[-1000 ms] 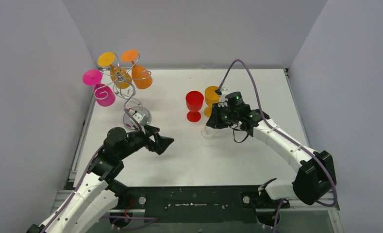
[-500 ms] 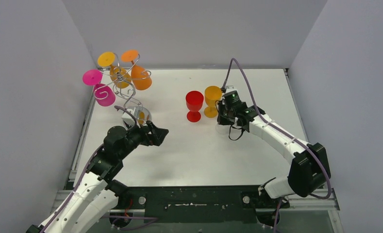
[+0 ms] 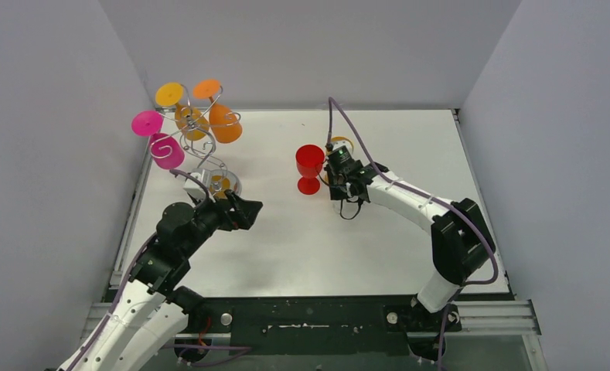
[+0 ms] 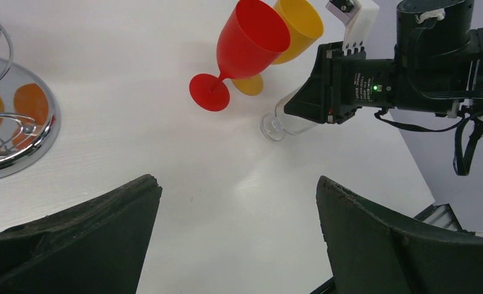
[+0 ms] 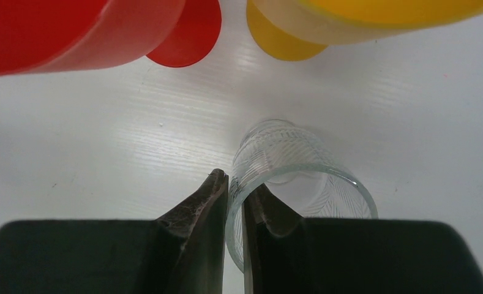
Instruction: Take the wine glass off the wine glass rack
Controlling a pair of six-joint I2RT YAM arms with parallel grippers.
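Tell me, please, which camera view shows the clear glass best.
The right wrist view: the clear glass fills the middle, its ribbed wall and rim pinched between the right gripper's fingers. The left wrist view shows its foot and lower bowl beside the gripper. The top view hides it under that gripper.

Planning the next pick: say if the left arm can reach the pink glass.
Probably yes: the left fingers are open and empty near the rack, and the pink glass hangs exposed on its left.
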